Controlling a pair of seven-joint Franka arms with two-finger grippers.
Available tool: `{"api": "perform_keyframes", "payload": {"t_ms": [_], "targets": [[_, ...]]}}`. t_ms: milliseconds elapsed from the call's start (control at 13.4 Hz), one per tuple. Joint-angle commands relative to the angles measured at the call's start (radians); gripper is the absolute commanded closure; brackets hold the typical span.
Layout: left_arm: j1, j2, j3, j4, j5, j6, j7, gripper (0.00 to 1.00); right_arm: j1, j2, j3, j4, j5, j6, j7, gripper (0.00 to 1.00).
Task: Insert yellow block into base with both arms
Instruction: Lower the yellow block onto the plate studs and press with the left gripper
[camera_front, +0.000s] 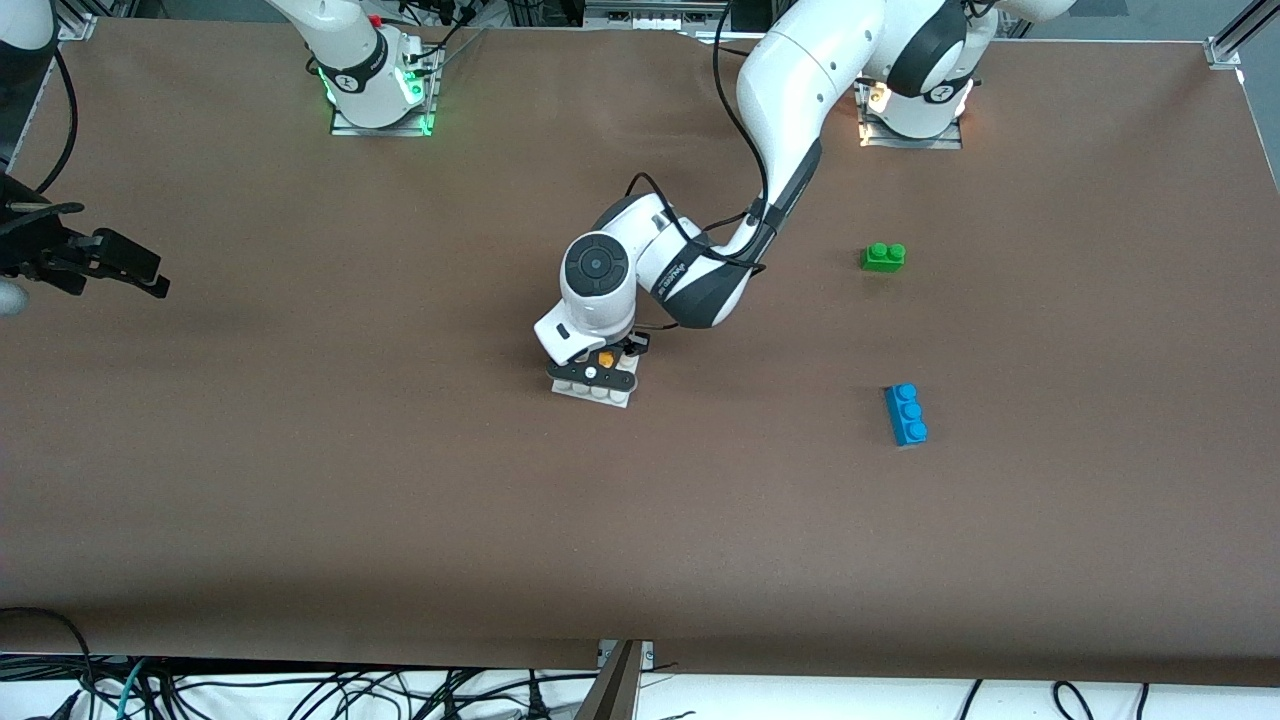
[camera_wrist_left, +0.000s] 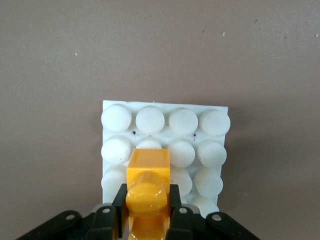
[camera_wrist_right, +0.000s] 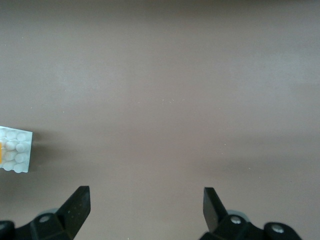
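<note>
Now, starting at the right arm's end of the desk (camera_front: 300, 480), the right end effector (camera_wrist_right: 147, 202) hangs over bare surface with its fingers spread wide and nothing between them; that arm is waiting, well apart from the work.

At the middle of the desk the left end effector (camera_front: 598, 368) is down over the base (camera_front: 592, 391), clenched on the yellow block (camera_wrist_left: 147, 192). In the left wrist view its black fingers (camera_wrist_left: 173, 206) press the block's two long side faces, leaving the stud on top free, and the block sits over the studs of the base, toward the edge nearest the wrist. Whether it is already seated or only resting on the studs, I cannot tell.

The block looks like light, rigid, glossy plastic, so I'd guess it could slip or twist if squeezed off-centre; the flat sides are the right place to hold it. The base looks light too and may skid when pushed on, which is probably why a second arm is wanted to steady it at an edge.

From the base, a green brick (camera_front: 884, 257) lies toward two o'clock and a blue brick (camera_front: 906, 414) near three to four o'clock, both untouched.
</note>
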Motion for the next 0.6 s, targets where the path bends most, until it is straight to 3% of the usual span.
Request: {"api": "perform_keyframes", "payload": {"t_ms": [0,522], "targets": [[-0.007,0.022,0.011,0.032,-0.016,0.000,0.017,1.00,-0.014,-0.010,0.010,0.001,0.004,-0.013,-0.010,0.00],[-0.007,0.036,0.017,0.034,-0.016,0.022,0.014,1.00,-0.014,-0.010,0.010,0.001,0.004,-0.014,-0.010,0.00]]}}
